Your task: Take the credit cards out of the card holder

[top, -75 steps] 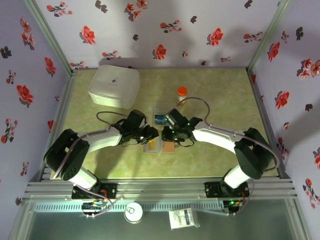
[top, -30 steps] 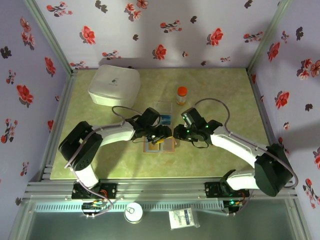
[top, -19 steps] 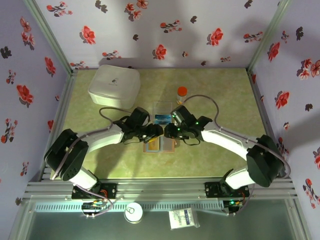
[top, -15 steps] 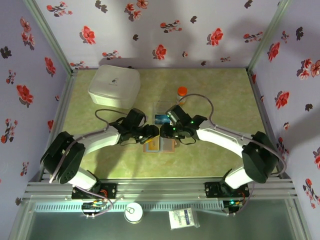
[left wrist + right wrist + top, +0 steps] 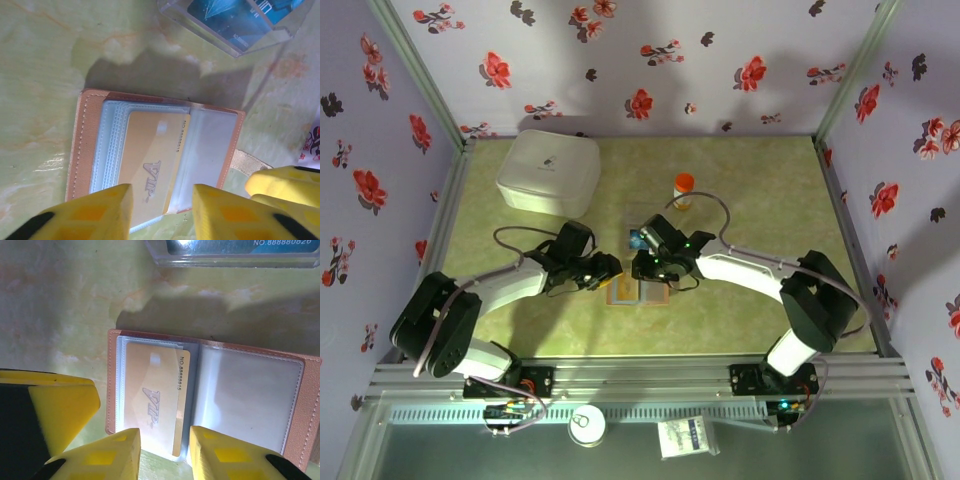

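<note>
While the tan VIP card [image 5: 150, 165] sits pocketed in the open card holder [image 5: 210, 145] on the table [image 5: 40, 75], your left gripper [image 5: 162, 202] and right gripper [image 5: 164, 447] hover above, jaws parted, empty; next, you'd likely pinch its edge.

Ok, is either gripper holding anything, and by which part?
Nothing is held. Both the left gripper and right gripper stand open over the flat brown leather card holder; its yellowish-tan card sits in its sleeve.

left gripper [image 5: 162, 207] parted, right gripper [image 5: 165, 452] parted
</note>
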You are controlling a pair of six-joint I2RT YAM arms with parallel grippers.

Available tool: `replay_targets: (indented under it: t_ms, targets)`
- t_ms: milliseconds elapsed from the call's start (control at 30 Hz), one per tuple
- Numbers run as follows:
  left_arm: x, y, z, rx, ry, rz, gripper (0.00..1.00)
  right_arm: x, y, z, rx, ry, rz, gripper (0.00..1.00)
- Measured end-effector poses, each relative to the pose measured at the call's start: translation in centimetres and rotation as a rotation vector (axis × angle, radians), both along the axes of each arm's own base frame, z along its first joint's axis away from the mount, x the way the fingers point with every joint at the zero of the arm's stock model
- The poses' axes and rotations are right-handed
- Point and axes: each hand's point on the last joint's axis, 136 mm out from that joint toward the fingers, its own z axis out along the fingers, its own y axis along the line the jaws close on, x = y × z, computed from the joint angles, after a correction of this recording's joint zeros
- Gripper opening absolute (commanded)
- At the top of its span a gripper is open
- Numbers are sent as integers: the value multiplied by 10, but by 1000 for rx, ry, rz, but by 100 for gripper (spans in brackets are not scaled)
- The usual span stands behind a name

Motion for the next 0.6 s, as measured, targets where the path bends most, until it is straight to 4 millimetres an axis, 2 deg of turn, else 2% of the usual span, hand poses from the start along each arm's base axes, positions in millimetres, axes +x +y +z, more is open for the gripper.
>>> replay_targets:
  t_ms: [267, 600]
  targets:
    - [-2, -2, -13, 4, 33, -12, 11, 2, 8, -2, 28, 6, 6, 27]
    - [-6, 0, -29, 28, 69, -13, 6, 1, 13, -20, 22, 38, 16, 27]
